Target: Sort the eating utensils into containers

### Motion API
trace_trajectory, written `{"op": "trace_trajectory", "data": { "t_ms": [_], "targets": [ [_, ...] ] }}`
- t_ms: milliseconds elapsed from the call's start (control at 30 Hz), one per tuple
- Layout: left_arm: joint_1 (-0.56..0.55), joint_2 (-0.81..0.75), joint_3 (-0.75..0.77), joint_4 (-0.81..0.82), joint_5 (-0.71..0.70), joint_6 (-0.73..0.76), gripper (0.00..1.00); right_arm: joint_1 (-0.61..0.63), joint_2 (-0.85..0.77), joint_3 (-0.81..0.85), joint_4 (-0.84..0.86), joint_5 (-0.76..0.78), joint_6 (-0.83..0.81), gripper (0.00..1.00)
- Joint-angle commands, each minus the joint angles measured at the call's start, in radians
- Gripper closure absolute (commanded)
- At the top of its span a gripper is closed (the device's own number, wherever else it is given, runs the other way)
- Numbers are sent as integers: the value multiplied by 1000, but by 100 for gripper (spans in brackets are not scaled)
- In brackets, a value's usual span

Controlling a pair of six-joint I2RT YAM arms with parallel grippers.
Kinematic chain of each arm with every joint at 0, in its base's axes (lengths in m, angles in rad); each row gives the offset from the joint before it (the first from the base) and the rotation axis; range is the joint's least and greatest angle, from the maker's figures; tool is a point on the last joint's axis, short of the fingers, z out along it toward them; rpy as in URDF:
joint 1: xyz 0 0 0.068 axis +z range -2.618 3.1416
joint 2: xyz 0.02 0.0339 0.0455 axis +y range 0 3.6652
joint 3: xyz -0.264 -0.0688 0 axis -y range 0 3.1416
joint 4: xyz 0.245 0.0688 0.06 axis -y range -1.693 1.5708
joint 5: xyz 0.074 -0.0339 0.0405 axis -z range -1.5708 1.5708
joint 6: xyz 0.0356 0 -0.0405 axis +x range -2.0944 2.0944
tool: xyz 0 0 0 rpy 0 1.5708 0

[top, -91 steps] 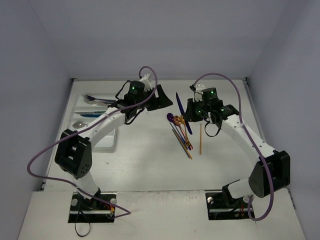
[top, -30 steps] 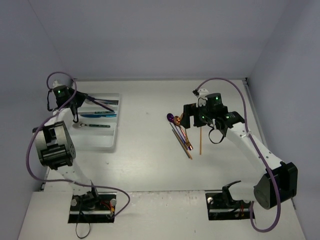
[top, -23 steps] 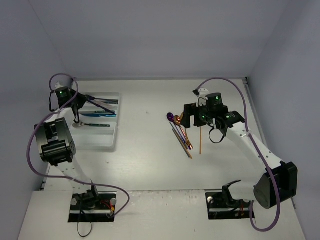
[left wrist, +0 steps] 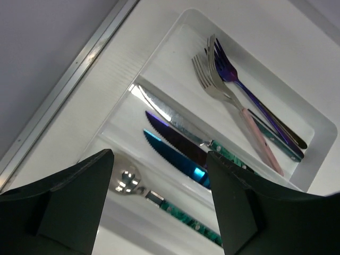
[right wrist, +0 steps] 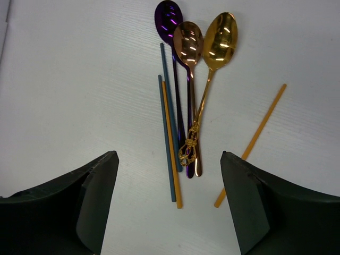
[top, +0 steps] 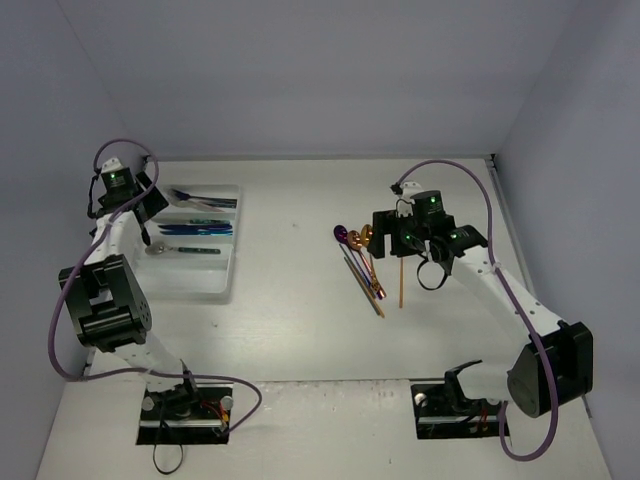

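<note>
My left gripper (left wrist: 159,159) hangs open over the left end of the white tray (left wrist: 159,58), with nothing between its fingers. Below it the middle container holds a silver knife (left wrist: 170,114), a dark purple knife (left wrist: 178,137) and a blue knife (left wrist: 170,154). The far container holds a pink-handled fork (left wrist: 212,79) and a purple fork (left wrist: 228,71). A green-handled silver spoon (left wrist: 127,180) lies in the near one. My right gripper (right wrist: 169,159) is open above loose utensils on the table: a purple spoon (right wrist: 169,16), a copper spoon (right wrist: 187,40) and a gold spoon (right wrist: 220,34).
Thin blue (right wrist: 166,138) and orange (right wrist: 171,143) sticks lie beside the spoons, and another orange stick (right wrist: 255,138) lies apart to the right. The tray (top: 195,275) sits at the table's left side, close to the left wall. The loose pile (top: 362,262) lies mid-table.
My left arm carried the dark purple knife from mid-table to the tray, then opened and let it go there. The right gripper lowered a little over the spoons.
</note>
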Motion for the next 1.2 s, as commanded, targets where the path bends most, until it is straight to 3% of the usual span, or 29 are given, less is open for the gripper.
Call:
{"op": "trace_trajectory", "data": {
  "t_ms": [0,200,367,567,1167],
  "targets": [
    [-70,-166,62,-94,-39,47,31,-4,19,9,1,126,45,32],
    [-343,-268,27,-195,-46,-11,32,-5,101,9,-8,169,108,46],
    [-544,-326,-34,-235,-61,-115,33,-4,172,32,-8,182,138,64],
    [-732,-329,-74,-240,-63,-201,33,3,295,78,-7,183,184,68],
    [-803,-281,-64,-233,-41,-236,33,48,539,236,4,254,216,69]
  ]
}}
